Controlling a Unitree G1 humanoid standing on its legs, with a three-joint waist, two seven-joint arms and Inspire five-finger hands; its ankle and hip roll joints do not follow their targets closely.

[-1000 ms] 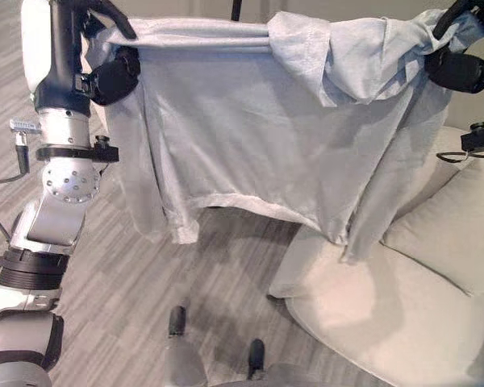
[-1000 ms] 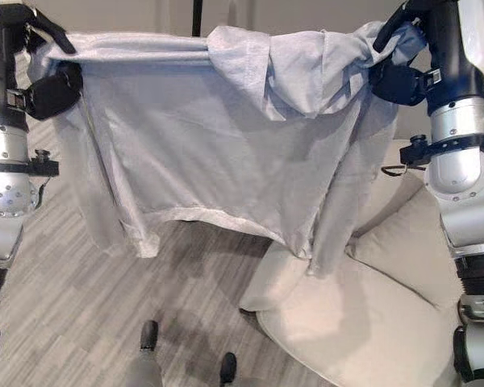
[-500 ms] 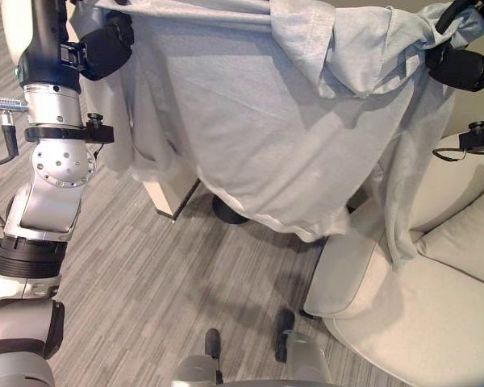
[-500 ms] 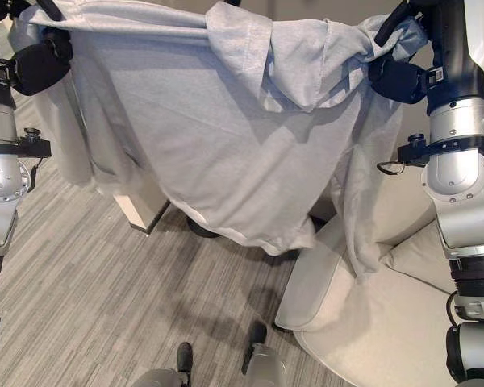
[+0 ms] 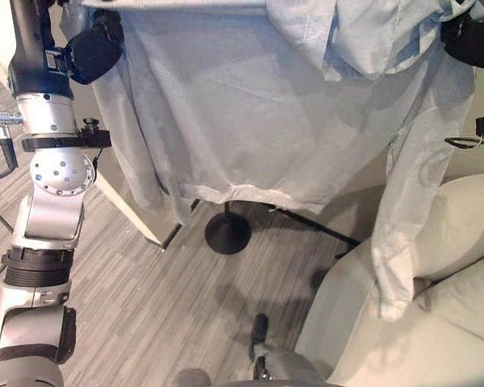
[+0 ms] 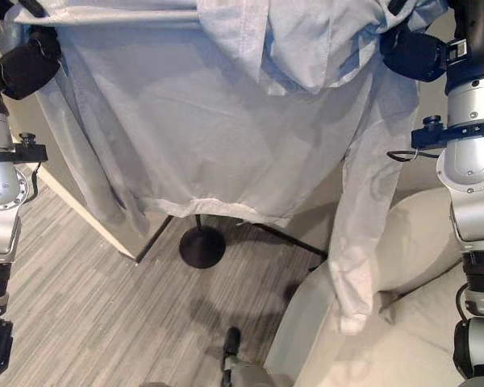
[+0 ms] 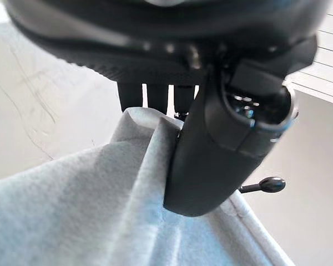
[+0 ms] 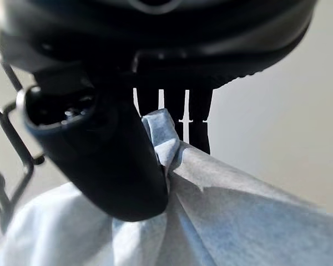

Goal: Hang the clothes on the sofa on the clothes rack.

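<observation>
A pale grey-blue shirt [image 5: 258, 121] hangs spread wide between my two raised hands. My left hand [image 7: 211, 160] pinches one top corner of the cloth [image 7: 72, 221] between thumb and fingers. My right hand [image 8: 105, 166] pinches the other bunched corner [image 8: 238, 221] the same way. One long sleeve [image 5: 403, 242] dangles down over the cream sofa [image 5: 452, 322]. The clothes rack's round black base [image 5: 227, 234] and single thin pole stand on the floor just behind the shirt's hem. A black knobbed peg [image 7: 269, 184] shows past my left hand.
A beige panel or cabinet edge [image 5: 133, 210] stands behind the shirt at the left. Grey striped flooring [image 5: 145, 322] lies in front. The sofa takes up the lower right.
The whole picture has shifted, so the camera moved. The shirt now hangs in front of the rack, whose base has come into sight under the hem. Both hands keep their hold.
</observation>
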